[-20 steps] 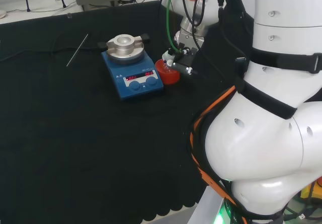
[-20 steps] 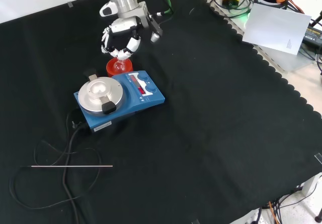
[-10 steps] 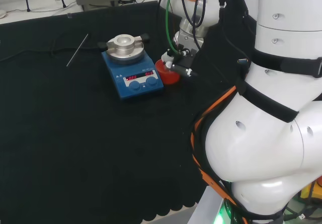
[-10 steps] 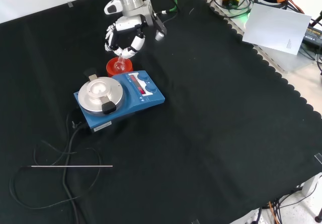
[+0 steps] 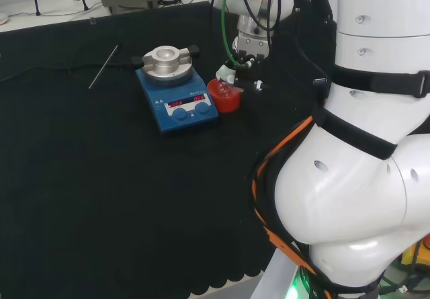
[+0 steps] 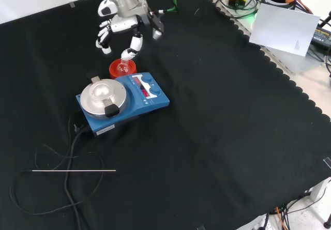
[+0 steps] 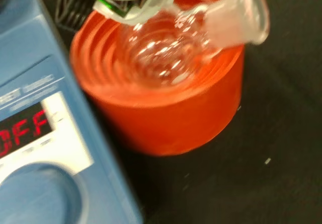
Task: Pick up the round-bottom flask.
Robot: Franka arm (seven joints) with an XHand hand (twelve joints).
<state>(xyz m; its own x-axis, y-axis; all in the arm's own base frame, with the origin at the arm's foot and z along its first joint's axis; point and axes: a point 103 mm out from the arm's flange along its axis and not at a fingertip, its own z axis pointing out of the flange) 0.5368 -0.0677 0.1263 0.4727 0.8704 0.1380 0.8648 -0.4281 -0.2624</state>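
A clear round-bottom flask (image 7: pixel 166 53) lies tilted in a red ribbed stand (image 7: pixel 166 118), its neck (image 7: pixel 234 17) sticking out over the rim. In the front view the flask (image 6: pixel 122 66) and stand (image 6: pixel 117 70) sit just behind the blue stirrer. The hand (image 6: pixel 120 23) hovers above them with fingers spread. One finger (image 6: pixel 132 46) reaches down to the flask, and its white tip (image 7: pixel 126 2) touches the glass bulb. From the head view, the hand (image 5: pixel 228 76) is directly over the stand (image 5: pixel 226 99).
A blue hotplate stirrer (image 6: pixel 124 103) with a metal top stands right beside the stand, also seen from the head view (image 5: pixel 176 97). Its black cable (image 6: pixel 72 137) loops over the cloth near a thin metal rod (image 6: pixel 72 171). The arm's white links (image 5: pixel 363 144) stand at the right.
The fingers, curled round the flask a second ago, have spread apart. The hand has shifted left in the front view. The flask stays in the stand.
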